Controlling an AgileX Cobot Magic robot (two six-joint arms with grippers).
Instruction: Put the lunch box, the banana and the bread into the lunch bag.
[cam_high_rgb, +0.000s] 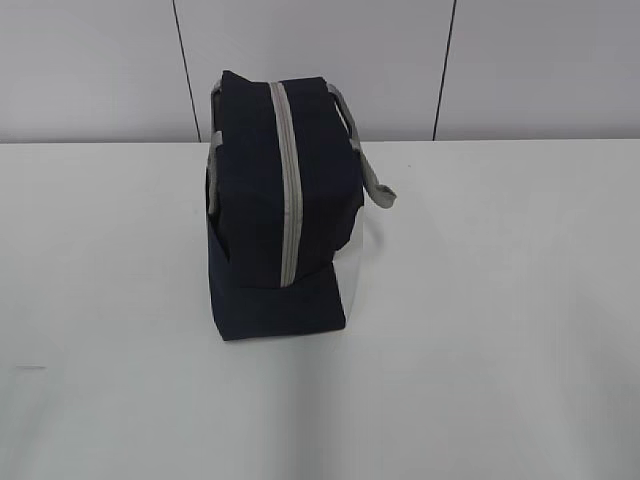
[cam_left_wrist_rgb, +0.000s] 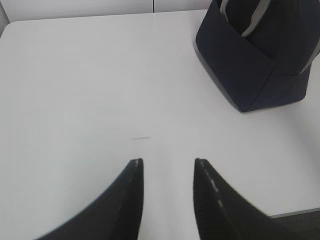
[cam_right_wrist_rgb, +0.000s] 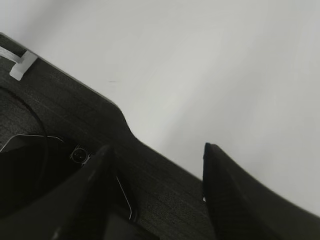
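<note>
Beside the zipped lunch bag, both grippers, left and right, hang apart and empty; likely packing done, or unzipping comes next.

— What are we looking at underneath everything?

— We see a plain white, matte table top, running back to a pale grey panelled wall.

— And what do we find lying on it?

— Only one thing that we can make out: a boxy navy-blue fabric lunch bag with a grey zipper strip along its top and grey webbing handles. It stands upright on its base near the middle, towards the back edge.
</note>
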